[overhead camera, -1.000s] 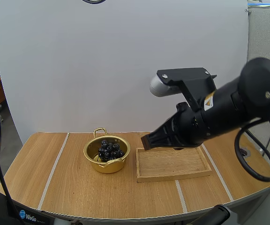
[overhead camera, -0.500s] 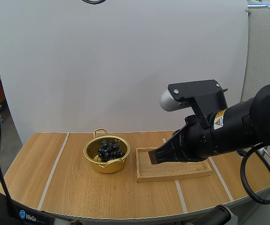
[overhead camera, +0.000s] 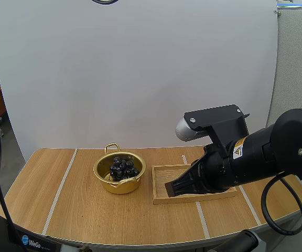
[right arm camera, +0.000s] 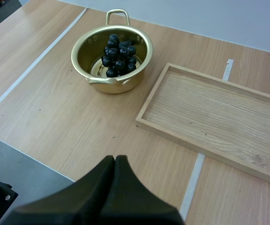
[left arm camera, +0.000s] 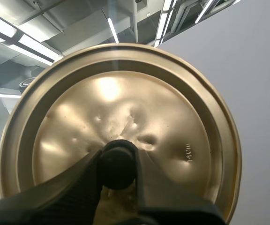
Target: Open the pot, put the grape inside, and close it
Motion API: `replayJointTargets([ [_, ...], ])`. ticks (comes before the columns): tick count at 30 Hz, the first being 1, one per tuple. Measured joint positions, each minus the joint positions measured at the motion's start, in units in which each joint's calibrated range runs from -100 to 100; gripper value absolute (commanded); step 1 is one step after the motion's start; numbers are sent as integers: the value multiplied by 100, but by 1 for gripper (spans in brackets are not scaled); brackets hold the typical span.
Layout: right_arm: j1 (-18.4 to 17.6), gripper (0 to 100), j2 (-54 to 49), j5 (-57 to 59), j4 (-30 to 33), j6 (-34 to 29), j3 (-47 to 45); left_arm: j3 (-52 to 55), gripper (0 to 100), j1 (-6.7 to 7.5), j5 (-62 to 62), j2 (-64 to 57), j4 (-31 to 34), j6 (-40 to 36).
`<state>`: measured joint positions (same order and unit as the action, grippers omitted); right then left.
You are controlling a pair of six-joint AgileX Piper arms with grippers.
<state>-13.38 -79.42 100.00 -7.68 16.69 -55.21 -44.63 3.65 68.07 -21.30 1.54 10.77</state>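
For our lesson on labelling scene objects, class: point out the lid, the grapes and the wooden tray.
lid (left arm camera: 125, 108), left wrist view, on its dented golden surface.
grapes (right arm camera: 117, 55), right wrist view, on the middle of the bunch.
wooden tray (right arm camera: 210, 108), right wrist view, on its bare floor.

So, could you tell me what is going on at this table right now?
The grapes lie in the open gold pot on the table. The left gripper is shut on the black knob of the lid and holds it away from the pot. The right gripper is shut on nothing and hangs above the table by the wooden tray. The lid is not yet back on the pot.
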Motion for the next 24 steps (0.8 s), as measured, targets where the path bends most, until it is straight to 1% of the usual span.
replayJointTargets([
  [6,0,0,0,0,0,0,0,0,0,0,31,0,0,0],
  [8,0,0,0,0,0,0,0,0,0,0,323,0,0,0],
  [10,0,0,0,0,0,0,0,0,0,0,986,0,0,0],
  [14,0,0,0,0,0,0,0,0,0,0,1399,0,0,0],
  [16,0,0,0,0,0,0,0,0,0,0,1849,0,0,0],
  [17,0,0,0,-6,0,0,0,0,0,0,2170,28,0,0],
  [18,0,0,0,-62,0,0,0,0,0,0,2956,112,-38,19],
  [19,0,0,0,-62,0,0,0,14,0,0,3177,155,-154,179],
  [21,0,0,0,-209,0,0,-138,208,0,0,3193,180,-291,446],
  [22,0,0,0,-219,0,11,-155,419,0,0,3193,180,-375,499],
  [24,0,0,0,-231,0,11,-166,469,0,0,3193,180,-392,525],
])
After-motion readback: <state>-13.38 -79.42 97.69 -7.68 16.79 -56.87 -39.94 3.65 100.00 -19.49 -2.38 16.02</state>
